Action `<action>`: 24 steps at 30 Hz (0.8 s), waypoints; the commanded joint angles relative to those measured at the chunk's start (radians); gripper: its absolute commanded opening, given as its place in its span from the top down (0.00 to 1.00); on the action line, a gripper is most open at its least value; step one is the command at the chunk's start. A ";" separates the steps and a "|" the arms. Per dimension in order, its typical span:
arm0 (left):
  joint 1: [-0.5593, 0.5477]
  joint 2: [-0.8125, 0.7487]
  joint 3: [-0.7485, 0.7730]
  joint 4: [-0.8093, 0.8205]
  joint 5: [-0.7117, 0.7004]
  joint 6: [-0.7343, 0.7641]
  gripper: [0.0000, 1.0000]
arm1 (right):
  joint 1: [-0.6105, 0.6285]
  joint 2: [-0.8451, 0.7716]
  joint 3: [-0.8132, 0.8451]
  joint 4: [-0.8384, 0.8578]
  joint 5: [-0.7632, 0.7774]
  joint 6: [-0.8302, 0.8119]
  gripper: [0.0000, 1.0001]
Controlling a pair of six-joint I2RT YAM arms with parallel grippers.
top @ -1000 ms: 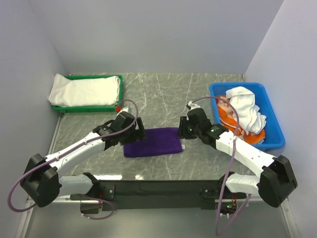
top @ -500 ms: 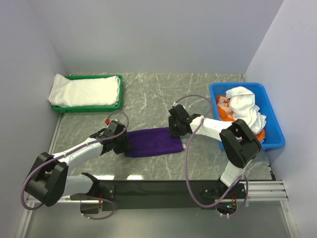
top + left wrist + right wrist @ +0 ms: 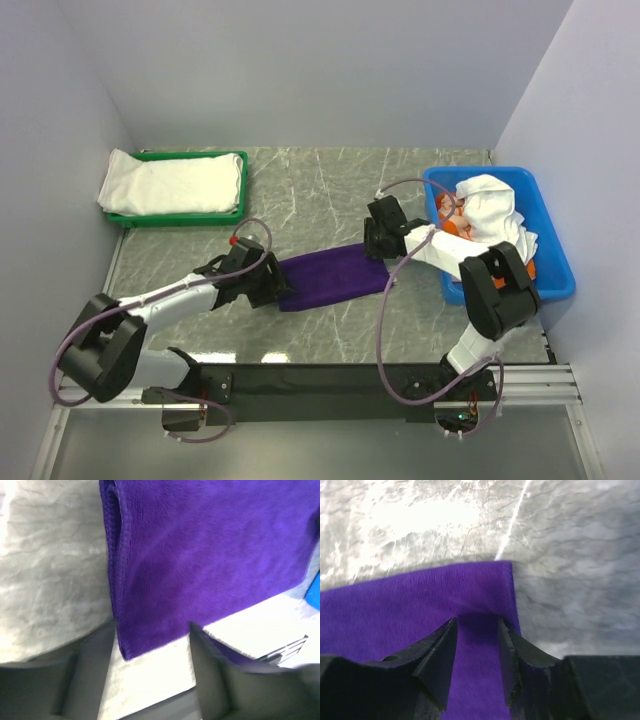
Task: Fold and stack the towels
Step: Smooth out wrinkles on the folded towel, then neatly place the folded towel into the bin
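Observation:
A folded purple towel (image 3: 335, 275) lies slanted on the marble table. It fills the left wrist view (image 3: 200, 555) and the right wrist view (image 3: 420, 605). My right gripper (image 3: 378, 243) is at its far right corner. Its jaws (image 3: 477, 622) stand narrowly apart, loosely around the cloth just inside the edge. My left gripper (image 3: 272, 288) is at the towel's near left end. It is open (image 3: 152, 630), with the towel's corner lying between the fingers, untouched. A folded white towel (image 3: 170, 183) lies in the green tray (image 3: 180, 217).
A blue bin (image 3: 555, 285) at the right holds a crumpled white towel (image 3: 495, 215) and an orange towel (image 3: 460, 228). The green tray is at the far left by the wall. Grey walls close in the table on three sides.
The purple towel has slid right and towards the back, now slanted and stretched. My right gripper moved right with it. My left gripper followed to the right along the towel's near left end.

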 commanded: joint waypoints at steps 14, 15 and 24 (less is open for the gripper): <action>0.339 -0.298 0.180 -0.394 -0.237 0.281 0.01 | 0.561 -0.063 0.231 -0.141 0.085 -0.261 0.21; 0.362 -0.305 0.183 -0.400 -0.243 0.317 0.01 | 0.587 -0.042 0.254 -0.132 0.081 -0.271 0.21; 0.478 -0.395 0.144 -0.397 -0.295 0.381 0.01 | 0.741 0.202 0.391 -0.173 0.098 -0.375 0.29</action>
